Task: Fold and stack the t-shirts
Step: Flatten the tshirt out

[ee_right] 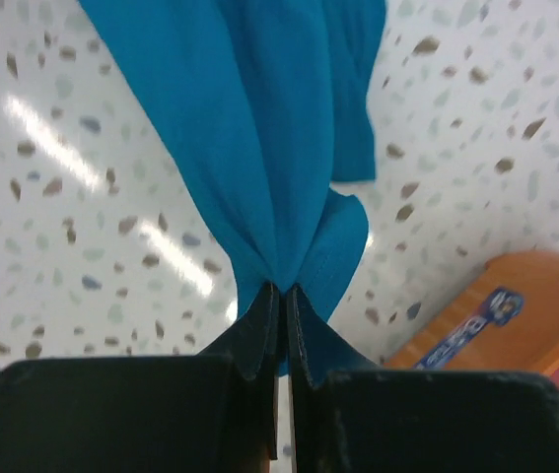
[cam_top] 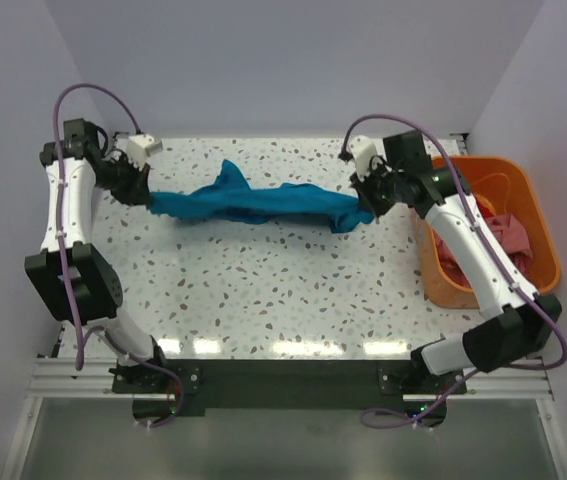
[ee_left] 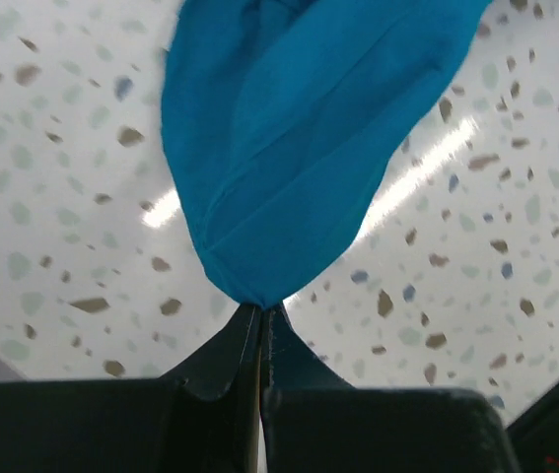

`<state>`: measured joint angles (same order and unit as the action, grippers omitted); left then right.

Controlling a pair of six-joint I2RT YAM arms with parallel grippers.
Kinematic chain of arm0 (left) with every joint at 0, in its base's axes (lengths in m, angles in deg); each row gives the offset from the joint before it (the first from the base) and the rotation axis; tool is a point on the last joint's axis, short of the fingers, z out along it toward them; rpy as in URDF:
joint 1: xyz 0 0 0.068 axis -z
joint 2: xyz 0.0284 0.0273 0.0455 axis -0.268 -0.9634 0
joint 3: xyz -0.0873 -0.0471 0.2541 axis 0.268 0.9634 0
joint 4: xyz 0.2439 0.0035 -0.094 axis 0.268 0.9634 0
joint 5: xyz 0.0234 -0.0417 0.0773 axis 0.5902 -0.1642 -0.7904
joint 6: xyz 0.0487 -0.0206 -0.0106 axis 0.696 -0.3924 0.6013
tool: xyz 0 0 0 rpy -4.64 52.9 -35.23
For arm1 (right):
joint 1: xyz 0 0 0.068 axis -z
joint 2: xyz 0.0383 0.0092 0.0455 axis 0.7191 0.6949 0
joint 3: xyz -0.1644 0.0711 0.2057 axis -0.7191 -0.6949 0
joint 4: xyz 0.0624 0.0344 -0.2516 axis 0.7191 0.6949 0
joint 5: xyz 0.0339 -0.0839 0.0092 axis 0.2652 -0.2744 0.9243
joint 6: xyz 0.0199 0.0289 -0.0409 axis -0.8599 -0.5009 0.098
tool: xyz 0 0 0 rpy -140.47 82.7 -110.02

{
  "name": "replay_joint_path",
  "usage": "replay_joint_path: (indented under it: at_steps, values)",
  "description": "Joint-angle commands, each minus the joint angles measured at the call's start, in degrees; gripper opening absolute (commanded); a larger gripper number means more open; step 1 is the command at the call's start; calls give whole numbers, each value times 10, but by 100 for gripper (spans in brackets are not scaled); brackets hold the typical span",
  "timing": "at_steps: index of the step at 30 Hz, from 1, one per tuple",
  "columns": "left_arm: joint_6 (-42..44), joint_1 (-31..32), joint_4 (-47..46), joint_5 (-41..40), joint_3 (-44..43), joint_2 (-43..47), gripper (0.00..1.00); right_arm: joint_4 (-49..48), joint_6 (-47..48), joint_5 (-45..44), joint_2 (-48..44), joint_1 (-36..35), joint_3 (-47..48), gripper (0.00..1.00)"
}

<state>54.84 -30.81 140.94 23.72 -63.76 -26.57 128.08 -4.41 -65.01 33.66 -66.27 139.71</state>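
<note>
A teal-blue t-shirt (cam_top: 253, 202) hangs bunched in a long band between both arms, above the speckled table (cam_top: 263, 290). My left gripper (cam_top: 143, 195) is shut on its left end; in the left wrist view the cloth (ee_left: 279, 138) fans out from the pinched fingertips (ee_left: 261, 310). My right gripper (cam_top: 365, 212) is shut on the right end, and the right wrist view shows the fabric (ee_right: 259, 148) pleated between the jaws (ee_right: 284, 291). A pink t-shirt (cam_top: 508, 235) lies crumpled in the orange tub.
The orange plastic tub (cam_top: 538, 215) stands at the table's right edge, close beside the right arm; its corner (ee_right: 516, 305) shows in the right wrist view. White walls close in the back and both sides.
</note>
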Motion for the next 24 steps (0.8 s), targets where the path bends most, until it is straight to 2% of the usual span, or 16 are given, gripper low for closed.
replay_joint_path:
  at_steps: [1,3,4,6,7,8,9,10,11,12,13,15,20,23,24]
  values:
    - [117,-12,80,9,89,83,0,83,28,18,-59,-2,-97,0]
    - [136,-9,75,2,132,88,0,65,51,17,-78,-2,-149,0]
    - [122,-7,72,1,135,67,0,56,59,13,-73,-2,-189,0]
    - [99,-6,63,16,114,28,2,20,68,-1,-31,-2,-210,0]
    - [73,-6,42,14,106,-15,12,13,71,-12,-9,-1,-205,0]
    - [3,-5,15,-3,97,-35,23,11,72,-11,14,-3,-197,0]
    - [-13,-5,-8,-8,74,-56,53,17,74,-17,67,-2,-184,0]
    - [-18,-5,-7,-11,61,-95,69,29,76,-17,88,-3,-149,6]
    - [-28,-6,-8,-15,49,-108,80,40,79,-6,108,-2,-134,18]
    - [-28,-9,-8,-22,36,-115,86,63,82,0,127,-3,-121,45]
    - [-23,-12,-7,-20,36,-112,87,73,84,8,128,-2,-104,59]
    - [4,-16,-20,-9,65,-88,86,88,81,21,117,-2,-102,78]
    - [111,16,-28,20,199,38,75,93,83,18,48,-1,-166,74]
    - [140,78,-77,23,313,97,70,102,95,18,36,-2,-196,67]
    - [149,92,-85,23,329,107,65,105,97,19,36,-2,-201,60]
